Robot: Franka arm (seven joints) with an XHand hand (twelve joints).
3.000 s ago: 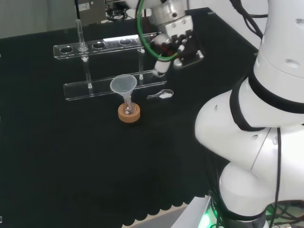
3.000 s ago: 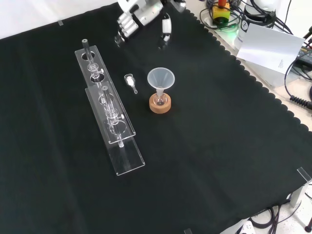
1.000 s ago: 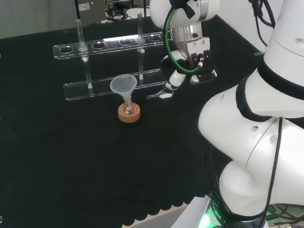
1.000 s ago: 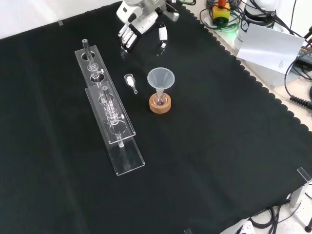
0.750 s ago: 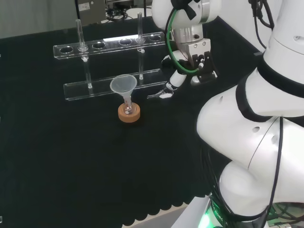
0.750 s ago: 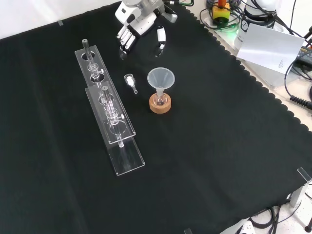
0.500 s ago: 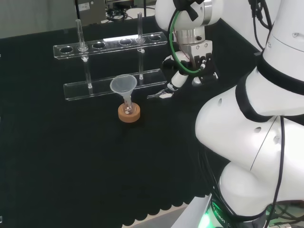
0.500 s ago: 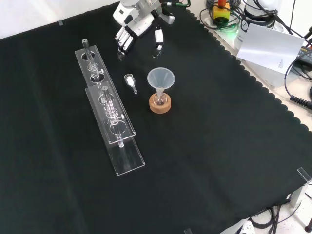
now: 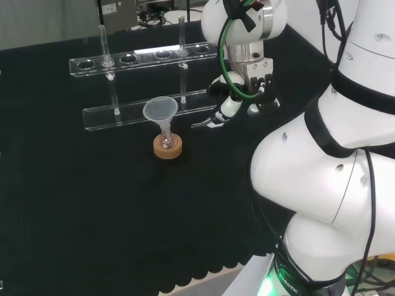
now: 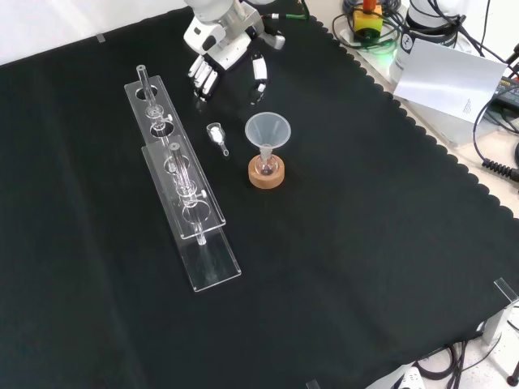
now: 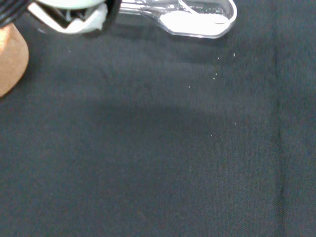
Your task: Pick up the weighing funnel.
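Black cloth covers the tabletop [image 10: 365, 243]. The small clear scoop-shaped weighing funnel [image 10: 216, 135] lies flat on it just ahead of the black and white hand [image 10: 220, 47], untouched. Fingers [image 10: 201, 81] and thumb [image 10: 259, 73] are spread, holding nothing. The funnel's long axis runs away from the palm, bowl end nearer, and the finger-thumb gap spans it.

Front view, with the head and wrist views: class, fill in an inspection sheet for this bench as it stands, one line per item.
Surface: black cloth, flat, with a scalloped edge.
Job's things: weighing funnel lies on the cloth, something white in its bowl.
Clutter: funnel stands stem down in a small flask on a cork ring; clear tube rack holds upright tubes.
Hand: hand is open and holding nothing, poised over the cloth just beyond the weighing funnel in the front view.
Cables: green cable at the wrist; loose cables off the cloth's right edge.
Surroundings: white card beside the bench.
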